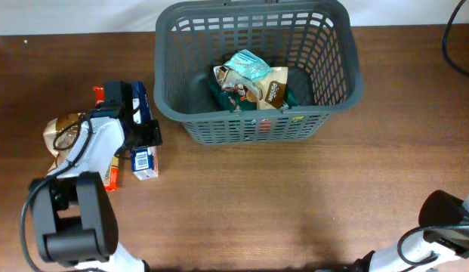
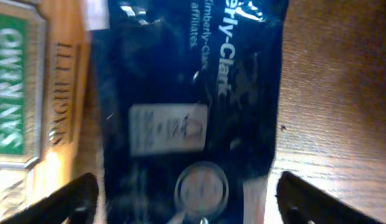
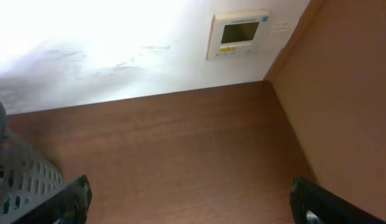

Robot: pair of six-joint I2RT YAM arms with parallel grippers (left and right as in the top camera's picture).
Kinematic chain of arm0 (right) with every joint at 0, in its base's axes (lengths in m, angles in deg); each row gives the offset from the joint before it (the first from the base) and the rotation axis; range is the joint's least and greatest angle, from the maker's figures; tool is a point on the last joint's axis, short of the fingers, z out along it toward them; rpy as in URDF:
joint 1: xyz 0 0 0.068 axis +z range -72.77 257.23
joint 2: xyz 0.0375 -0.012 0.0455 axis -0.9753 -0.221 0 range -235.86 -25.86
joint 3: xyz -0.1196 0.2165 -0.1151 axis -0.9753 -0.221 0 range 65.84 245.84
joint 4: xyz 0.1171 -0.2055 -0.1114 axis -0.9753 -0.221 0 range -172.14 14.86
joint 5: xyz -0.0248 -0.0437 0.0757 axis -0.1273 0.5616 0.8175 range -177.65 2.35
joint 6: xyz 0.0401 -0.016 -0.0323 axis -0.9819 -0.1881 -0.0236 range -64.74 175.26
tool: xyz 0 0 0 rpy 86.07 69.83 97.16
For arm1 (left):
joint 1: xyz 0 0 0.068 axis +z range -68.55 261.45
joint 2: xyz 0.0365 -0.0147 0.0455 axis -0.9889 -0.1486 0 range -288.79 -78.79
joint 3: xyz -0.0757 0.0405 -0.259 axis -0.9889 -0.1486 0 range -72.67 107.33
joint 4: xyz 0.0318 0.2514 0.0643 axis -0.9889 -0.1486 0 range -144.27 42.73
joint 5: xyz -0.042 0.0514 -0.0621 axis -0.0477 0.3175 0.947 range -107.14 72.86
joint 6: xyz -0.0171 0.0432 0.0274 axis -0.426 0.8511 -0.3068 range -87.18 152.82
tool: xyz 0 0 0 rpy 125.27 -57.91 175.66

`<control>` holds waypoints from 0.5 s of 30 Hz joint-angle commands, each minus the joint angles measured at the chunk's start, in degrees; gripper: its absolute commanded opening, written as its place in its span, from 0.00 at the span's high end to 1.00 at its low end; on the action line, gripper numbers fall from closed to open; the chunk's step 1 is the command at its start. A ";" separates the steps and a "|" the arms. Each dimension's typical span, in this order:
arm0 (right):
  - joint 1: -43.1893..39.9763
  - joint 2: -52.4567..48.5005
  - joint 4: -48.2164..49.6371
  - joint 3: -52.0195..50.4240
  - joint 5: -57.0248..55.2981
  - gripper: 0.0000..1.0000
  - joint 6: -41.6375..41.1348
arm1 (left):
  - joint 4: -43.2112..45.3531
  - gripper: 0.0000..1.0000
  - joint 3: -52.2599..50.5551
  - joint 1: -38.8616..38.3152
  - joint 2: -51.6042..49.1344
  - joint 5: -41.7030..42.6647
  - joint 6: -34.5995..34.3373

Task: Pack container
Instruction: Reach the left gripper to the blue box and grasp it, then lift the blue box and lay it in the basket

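The dark grey slotted basket [image 1: 253, 113] stands at the back middle of the table and holds several snack packets [image 1: 251, 81]. A corner of it shows in the right wrist view [image 3: 18, 177]. My left gripper [image 1: 136, 121] is open, its fingers [image 2: 186, 202] straddling a dark blue Kimberly-Clark packet [image 2: 186, 93] that lies on the table left of the basket [image 1: 143, 155]. An orange San Remo spaghetti box [image 2: 31, 93] lies beside the packet. My right gripper [image 3: 189, 199] is open and empty, at the front right edge of the table [image 1: 445, 227].
A brown packet [image 1: 62, 130] and the orange box [image 1: 109, 170] lie under the left arm. A wall with a thermostat panel [image 3: 237, 32] shows behind the table. A black cable [image 1: 455, 45] hangs at the back right.
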 commanded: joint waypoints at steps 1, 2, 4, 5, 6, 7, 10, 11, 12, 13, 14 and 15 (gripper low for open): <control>-0.24 -0.09 0.13 -0.09 0.28 0.01 -0.46 | 1.33 0.23 0.33 0.20 -4.48 1.49 0.72; -0.24 -0.09 0.13 -0.09 0.28 0.01 -0.46 | 1.55 0.26 0.33 0.20 -5.62 1.73 0.72; -0.24 -0.09 0.13 -0.09 0.28 0.01 -0.46 | 1.68 0.46 0.33 0.20 -7.17 1.73 0.72; -0.24 -0.09 0.13 -0.09 0.28 0.01 -0.46 | 1.68 0.72 0.33 0.22 -7.50 1.68 0.72; -0.24 -0.09 0.13 -0.09 0.28 0.01 -0.46 | 1.68 0.86 0.33 0.22 -7.50 1.66 0.72; -0.24 -0.09 0.13 -0.09 0.28 0.01 -0.46 | 1.68 0.98 0.35 0.22 -7.48 1.68 0.72; -0.24 -0.09 0.13 -0.09 0.28 0.01 -0.46 | 0.13 0.98 1.46 0.22 -7.39 1.73 0.72; -0.24 -0.09 0.13 -0.09 0.28 0.01 -0.46 | -1.18 0.98 2.54 0.22 -7.32 1.73 0.72; -0.24 -0.09 0.13 -0.09 0.28 0.01 -0.46 | -2.58 0.98 3.85 0.22 -7.15 1.73 0.72; -0.24 -0.09 0.13 -0.09 0.31 0.01 -0.46 | -4.50 0.98 6.01 0.20 -6.78 1.70 0.72; -0.24 -0.09 0.13 -0.09 0.28 0.01 -0.46 | -6.34 0.98 8.50 0.20 -6.08 1.68 0.74; -0.24 -0.09 0.13 -0.09 0.28 0.01 -0.46 | -7.72 0.98 10.75 0.22 -5.31 1.64 0.98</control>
